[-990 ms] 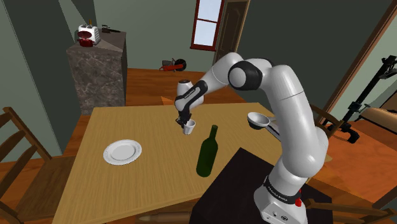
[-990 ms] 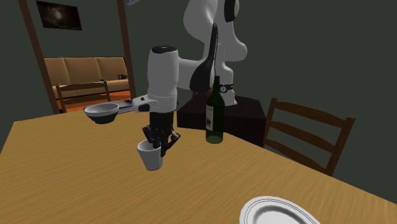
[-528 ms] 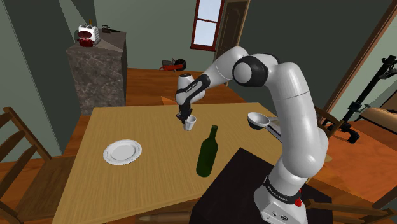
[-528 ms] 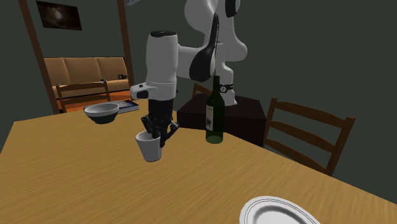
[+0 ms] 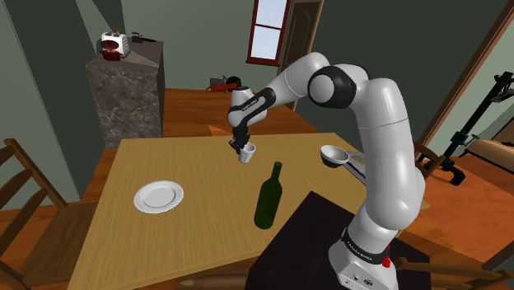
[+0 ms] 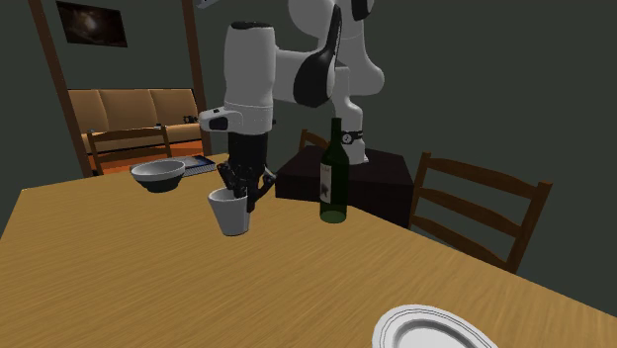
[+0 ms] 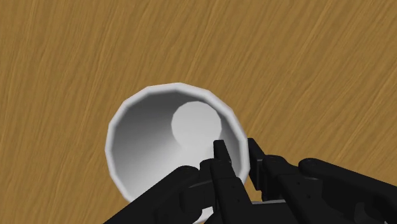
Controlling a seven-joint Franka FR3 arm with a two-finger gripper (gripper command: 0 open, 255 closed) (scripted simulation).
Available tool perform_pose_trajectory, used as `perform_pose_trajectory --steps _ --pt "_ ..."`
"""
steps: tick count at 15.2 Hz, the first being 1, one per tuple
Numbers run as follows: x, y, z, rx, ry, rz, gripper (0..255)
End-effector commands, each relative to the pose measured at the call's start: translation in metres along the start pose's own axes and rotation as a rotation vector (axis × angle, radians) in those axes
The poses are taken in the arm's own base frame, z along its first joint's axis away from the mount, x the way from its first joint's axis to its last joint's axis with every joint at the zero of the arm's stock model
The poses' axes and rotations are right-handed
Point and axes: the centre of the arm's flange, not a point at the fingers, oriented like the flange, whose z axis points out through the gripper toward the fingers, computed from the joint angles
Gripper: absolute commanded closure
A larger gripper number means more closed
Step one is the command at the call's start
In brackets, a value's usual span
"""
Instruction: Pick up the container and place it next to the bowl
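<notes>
The container is a small white cup, hanging upright in the air above the wooden table. My gripper is shut on its rim from above. One finger is inside the cup and one outside, with the gripper pinching the wall. The grey-white bowl sits at the table's edge towards the shoulder view's right. In the second exterior view the bowl lies left of and behind the lifted container, which hangs under the gripper.
A dark green wine bottle stands on the table near the black stand. A white plate lies toward the shoulder view's left. Wooden chairs flank the table. The bottle stands right of the container.
The gripper has lifted the container higher above the table and carried it slightly away from the stand. The bowl, bottle and plate have not moved.
</notes>
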Motion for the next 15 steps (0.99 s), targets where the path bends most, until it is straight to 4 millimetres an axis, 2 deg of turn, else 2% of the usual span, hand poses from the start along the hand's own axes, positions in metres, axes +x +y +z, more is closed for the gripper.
perform_pose_trajectory --steps 1,12,15 --pt "0.001 0.001 -0.012 0.0 0.0 0.0 255" --pt "0.0 0.008 -0.067 0.0 0.0 0.0 255" --pt "-0.025 0.039 -0.063 0.0 0.0 0.0 255"
